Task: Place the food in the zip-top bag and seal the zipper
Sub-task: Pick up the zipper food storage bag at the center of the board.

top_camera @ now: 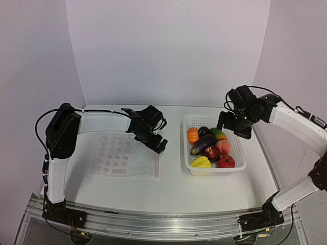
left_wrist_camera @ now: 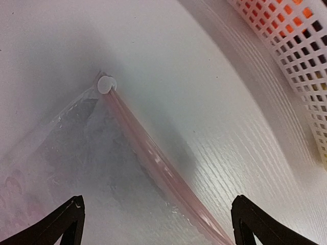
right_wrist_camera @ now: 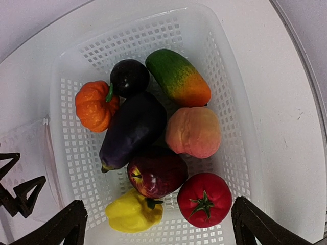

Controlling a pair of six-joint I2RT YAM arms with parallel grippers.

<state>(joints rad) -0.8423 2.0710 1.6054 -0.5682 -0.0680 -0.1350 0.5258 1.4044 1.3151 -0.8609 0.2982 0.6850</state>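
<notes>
The food [top_camera: 209, 148] is sitting in the white basket [right_wrist_camera: 232, 102], at the centre right of the top view. The pieces are lying packed together. The eggplant [right_wrist_camera: 133, 130] is lying across the middle, its long axis running from the upper right toward the lower left of the right wrist frame. The pumpkin [right_wrist_camera: 94, 104] is touching it on the left and the peach [right_wrist_camera: 193, 131] is lying just beside it on the right.

The zip-top bag [top_camera: 125, 161] is lying flat on the desk [top_camera: 168, 194], left of the basket and near it. No food is showing inside it, and you cannot tell whether its mouth is parted. The zipper [left_wrist_camera: 153, 158] is running diagonally from the upper left to the lower right of the left wrist frame, along the bag edge facing the basket.

The right pincer [right_wrist_camera: 158, 204] is hovering above the basket, jaws standing wide and holding nothing, with the food lying directly below it. The left pincer [left_wrist_camera: 158, 214] is hanging over the bag's zipper corner, likewise wide and empty, and the strip is passing between its fingers in that frame.

You are judging the loading as not yet begun. The right arm is standing nearer the food, the left arm nearer the zipper. If you are picking the eggplant, you are probably needing to close across its short axis.
</notes>
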